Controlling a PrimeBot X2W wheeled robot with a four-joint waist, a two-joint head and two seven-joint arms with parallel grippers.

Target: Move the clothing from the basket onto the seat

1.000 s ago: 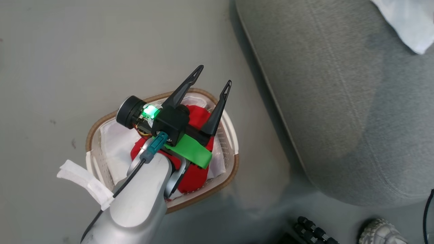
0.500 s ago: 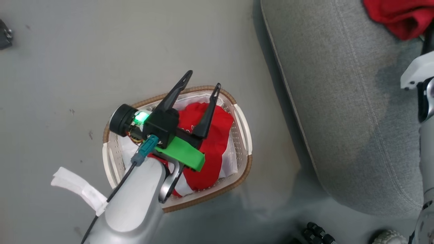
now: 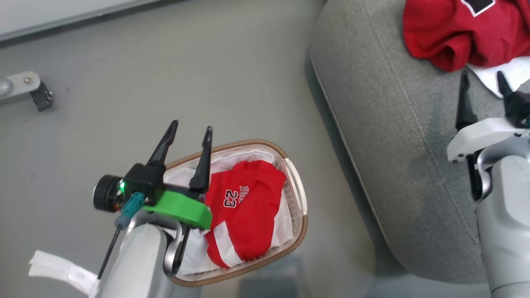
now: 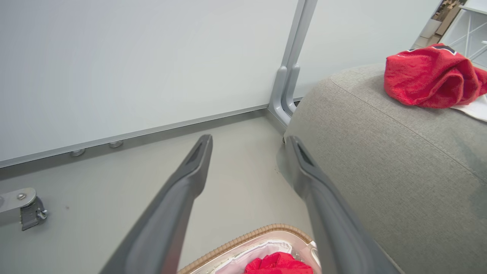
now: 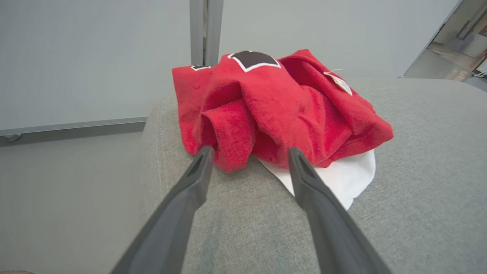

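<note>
One red garment (image 3: 244, 215) marked "23" lies in the white basket (image 3: 300, 207) with the brown rim, on a white liner. A second red garment (image 3: 459, 31) is heaped on the grey seat (image 3: 385, 136), partly over a white cloth; it shows as the red garment (image 5: 281, 110) in the right wrist view and the red garment (image 4: 430, 78) in the left wrist view. My left gripper (image 3: 189, 131) hovers open over the basket's left part, holding nothing. On the seat (image 5: 418, 190), my right gripper (image 3: 482, 80) is open just short of the heap, its jaws empty.
The basket stands on grey floor close to the seat's left edge. A white wall panel with a metal post (image 4: 287, 89) rises behind. A caster bracket (image 3: 29, 89) sits on the floor at far left. A white strap (image 3: 62, 271) hangs from my left forearm.
The head camera has swung, bringing the seat's heap and my right gripper into the picture. My left gripper has shifted toward the basket's left side, uncovering the garment in it.
</note>
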